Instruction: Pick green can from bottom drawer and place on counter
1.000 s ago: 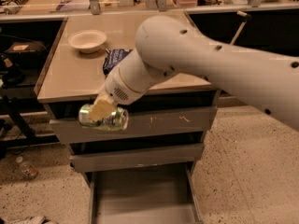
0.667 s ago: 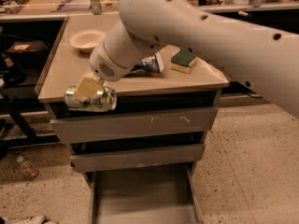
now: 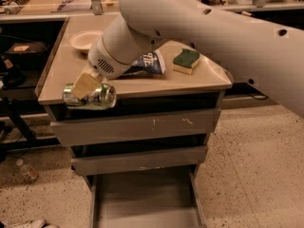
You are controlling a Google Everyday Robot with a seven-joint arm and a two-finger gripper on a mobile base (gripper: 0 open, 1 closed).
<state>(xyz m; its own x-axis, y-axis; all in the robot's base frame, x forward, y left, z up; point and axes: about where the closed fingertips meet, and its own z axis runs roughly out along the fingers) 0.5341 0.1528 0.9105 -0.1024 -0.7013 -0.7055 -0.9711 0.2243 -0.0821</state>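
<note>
The green can [image 3: 90, 97] lies sideways in my gripper [image 3: 87, 86], which is shut on it. It hangs at the counter's front left edge, higher than the metal rim and partly in front of it. The counter [image 3: 71, 70] is the beige top of the grey cabinet. The bottom drawer [image 3: 145, 201] is pulled open below, and its grey floor shows nothing in it. My large white arm comes in from the upper right and hides part of the counter.
On the counter stand a white bowl [image 3: 84, 39] at the back left, a blue chip bag [image 3: 148, 63] in the middle and a green-topped yellow sponge [image 3: 185, 61] to the right. The two upper drawers [image 3: 142, 127] are nearly shut. A plastic bottle [image 3: 27, 171] lies on the floor at left.
My gripper has carried the can up and to the left, from in front of the top drawer to the counter's front left edge.
</note>
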